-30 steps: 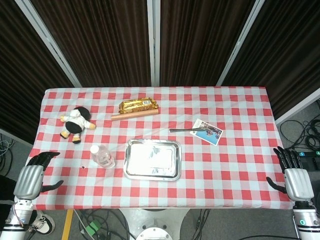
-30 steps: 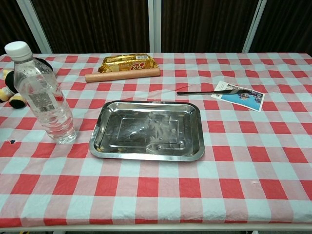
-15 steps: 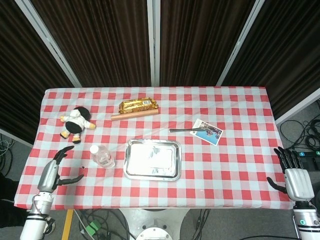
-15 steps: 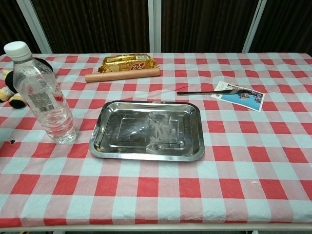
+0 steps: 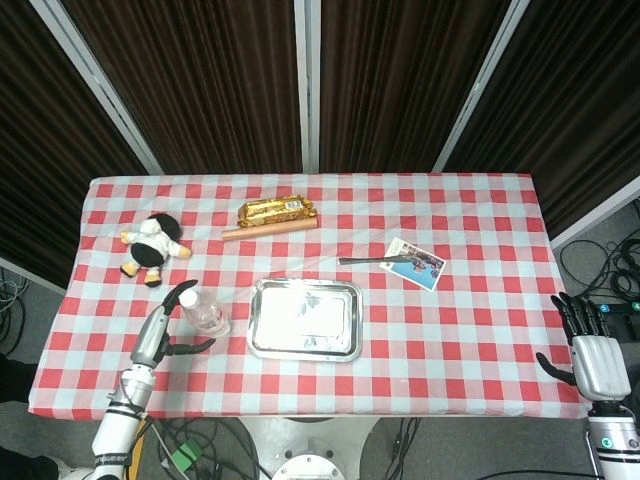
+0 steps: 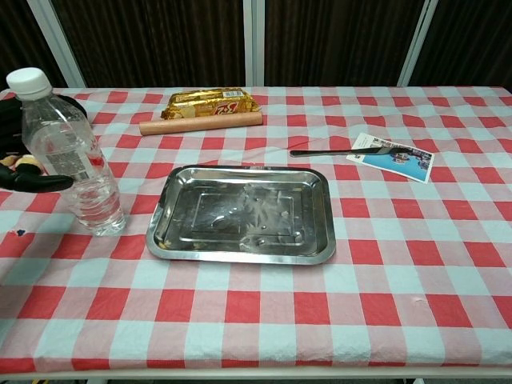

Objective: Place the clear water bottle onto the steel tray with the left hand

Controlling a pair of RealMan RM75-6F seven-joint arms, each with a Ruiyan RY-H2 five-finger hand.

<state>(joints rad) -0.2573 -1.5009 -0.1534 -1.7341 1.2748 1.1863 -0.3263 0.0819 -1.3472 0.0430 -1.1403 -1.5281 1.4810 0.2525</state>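
Dark curtains hang behind a table (image 5: 470, 330) covered in a red-and-white checked cloth. The clear water bottle (image 6: 70, 156) stands upright on the cloth just left of the steel tray (image 6: 240, 250), apart from it. The left hand (image 5: 165, 325) sits just beside the bottle on its left, fingers spread apart and curved toward it, holding nothing; whether a fingertip touches the plastic cannot be told. The right hand (image 5: 594, 360) hangs off the table's right edge, well apart from everything, fingers apart. Farther back lie a plush toy (image 5: 152, 246), a gold-wrapped packet (image 6: 209, 102), a wooden rolling pin (image 6: 200, 123), and a dark utensil (image 6: 320, 150) next to a card (image 6: 392, 157).
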